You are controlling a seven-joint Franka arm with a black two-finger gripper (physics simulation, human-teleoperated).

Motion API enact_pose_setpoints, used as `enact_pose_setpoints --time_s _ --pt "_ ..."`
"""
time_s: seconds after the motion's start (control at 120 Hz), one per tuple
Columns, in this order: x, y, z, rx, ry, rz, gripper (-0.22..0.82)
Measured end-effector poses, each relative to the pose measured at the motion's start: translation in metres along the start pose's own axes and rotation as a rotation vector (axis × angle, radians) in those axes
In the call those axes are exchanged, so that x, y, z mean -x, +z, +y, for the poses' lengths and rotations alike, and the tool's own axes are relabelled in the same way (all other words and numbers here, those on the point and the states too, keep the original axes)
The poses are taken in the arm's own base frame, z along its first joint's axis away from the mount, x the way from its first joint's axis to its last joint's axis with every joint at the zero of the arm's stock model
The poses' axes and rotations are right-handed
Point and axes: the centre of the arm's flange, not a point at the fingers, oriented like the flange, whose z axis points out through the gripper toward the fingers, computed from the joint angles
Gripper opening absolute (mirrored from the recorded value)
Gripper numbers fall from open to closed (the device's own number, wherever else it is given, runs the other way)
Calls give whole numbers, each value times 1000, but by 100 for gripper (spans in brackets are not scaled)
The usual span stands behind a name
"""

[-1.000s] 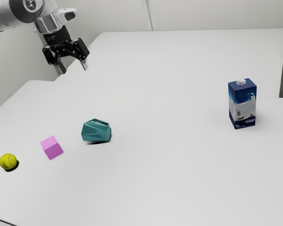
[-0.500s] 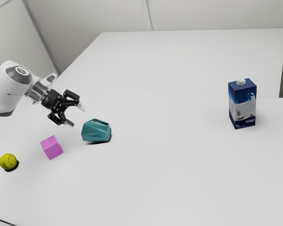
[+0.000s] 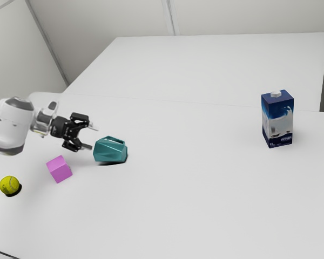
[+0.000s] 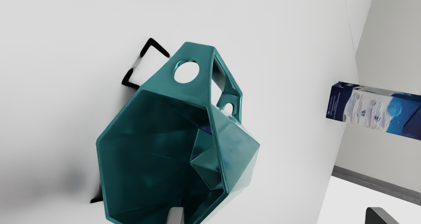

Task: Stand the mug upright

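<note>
A yellow tennis ball and a pink cube sit on a white table at the exterior view's left, the ball at the outer, nearer side and the cube between it and a teal mug. Well apart, toward the exterior view's right and farther back, stands an upright blue-and-white milk carton with a white cap. A thin dark line crosses the near corner at the exterior view's left. The cube rests just to the near side of the black gripper, which reaches in low from the exterior view's left, beside the mug, its two fingers spread apart. In the wrist view one fingertip overlaps the mug's mouth, the other well off to the side; whether the first touches the mug cannot be told. The mug lies on its side left of center in the exterior view, its faceted walls glossy, its wide angular mouth facing the gripper and its handle, pierced by a round hole, raised above the table.
</note>
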Motion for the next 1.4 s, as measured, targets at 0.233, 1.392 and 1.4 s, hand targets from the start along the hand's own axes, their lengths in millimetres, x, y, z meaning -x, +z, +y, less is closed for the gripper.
enact_pose_setpoints --time_s 0.233,1.392,1.4 --pt "-5 6 -12 39 36 17 60" --pt "1 52 -17 133 87 16 -12" --pt "1 51 -17 134 88 16 -13"
